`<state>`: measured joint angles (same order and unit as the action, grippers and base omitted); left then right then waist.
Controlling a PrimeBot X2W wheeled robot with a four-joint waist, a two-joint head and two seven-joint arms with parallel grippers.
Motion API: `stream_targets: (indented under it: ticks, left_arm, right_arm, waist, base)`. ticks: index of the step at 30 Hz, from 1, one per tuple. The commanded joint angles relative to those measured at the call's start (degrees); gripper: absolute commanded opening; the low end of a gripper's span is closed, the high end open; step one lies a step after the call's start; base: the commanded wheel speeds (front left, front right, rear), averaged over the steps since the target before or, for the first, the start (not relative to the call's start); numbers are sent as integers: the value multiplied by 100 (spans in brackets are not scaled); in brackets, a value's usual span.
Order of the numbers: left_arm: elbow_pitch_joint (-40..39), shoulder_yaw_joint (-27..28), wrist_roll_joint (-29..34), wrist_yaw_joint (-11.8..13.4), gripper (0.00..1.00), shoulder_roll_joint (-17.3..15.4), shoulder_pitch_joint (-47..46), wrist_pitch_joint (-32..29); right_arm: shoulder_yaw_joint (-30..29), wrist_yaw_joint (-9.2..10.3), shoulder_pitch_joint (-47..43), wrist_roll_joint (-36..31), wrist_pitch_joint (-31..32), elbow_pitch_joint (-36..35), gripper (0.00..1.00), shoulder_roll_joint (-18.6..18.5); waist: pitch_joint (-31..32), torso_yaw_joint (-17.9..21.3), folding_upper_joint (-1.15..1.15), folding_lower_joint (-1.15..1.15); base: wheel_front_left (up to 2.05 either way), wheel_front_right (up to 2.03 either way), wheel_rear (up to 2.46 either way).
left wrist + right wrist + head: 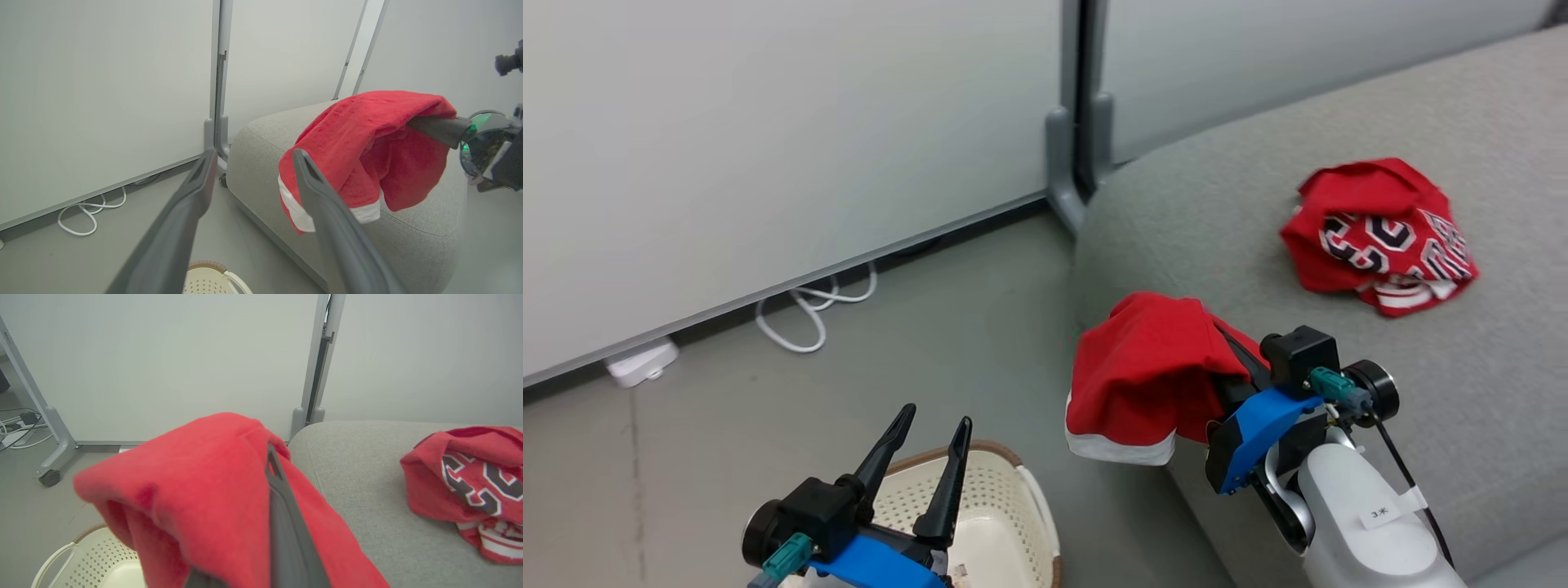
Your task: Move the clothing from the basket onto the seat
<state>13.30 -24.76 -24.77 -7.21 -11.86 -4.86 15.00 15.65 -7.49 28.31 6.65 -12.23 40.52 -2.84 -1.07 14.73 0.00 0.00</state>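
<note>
a white cable point(809, 314) loops on the floor point(947, 327) under the wall panels, and a grey post point(1068, 171) stands just beside the seat's point(1462, 392) far corner. the lettered garment point(1380, 237) lies crumpled on the seat, with its black-and-white letters and striped trim facing up. the plain garment point(1147, 367), red with a white hem, hangs pinched in the right tool point(273, 465) at the seat's left side, drooping past the edge, while the left tool point(935, 416) hangs with fingers spread and empty above the basket point(1013, 498) on the floor.
</note>
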Motion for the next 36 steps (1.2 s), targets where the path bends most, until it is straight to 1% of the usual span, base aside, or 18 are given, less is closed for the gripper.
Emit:
stream_targets:
  ticks: [1,5,10,11,18,30,34,36]
  left_arm:
    - [-18,-21,-25,-39,100,-27,-56,27]
    - [-47,-32,-19,-40,100,-70,-51,27]
    - [-81,-65,-26,-40,100,-132,-73,27]
    - [-81,-65,-26,-40,100,-132,-73,27]
    - [-120,-93,-2,-40,100,-192,-93,27]
    - [-142,-158,-37,-40,100,-235,-118,27]
    - [-230,-143,15,-40,100,-334,-169,27]
    - [-314,-172,24,-40,100,-437,-242,27]
  right_arm:
    - [-35,-1,-59,23,-27,-37,0,-7]
    - [-43,-1,-77,8,-38,-73,0,-6]
    - [-70,-1,-128,41,-50,-114,0,-5]
    - [-70,-1,-128,41,-50,-114,0,-5]
    - [-42,-1,-187,104,-69,-190,0,-5]
    - [-155,-1,-250,89,-58,-244,0,-5]
    - [-329,-1,102,285,33,-273,0,-6]
    - [-565,-1,419,251,110,-296,0,-6]
  waist:
    - [-94,426,0,0]
    - [-173,815,0,0]
    - [-269,1213,0,0]
    - [-269,1213,0,0]
    - [-369,1584,0,0]
    - [-451,1590,0,0]
    - [-652,1523,0,0]
    - [-851,1452,0,0]
  base:
    - [0,0,0]
    - [0,0,0]
    - [0,0,0]
    - [0,0,0]
    - [0,0,0]
    - [0,0,0]
    - [0,0,0]
    - [0,0,0]
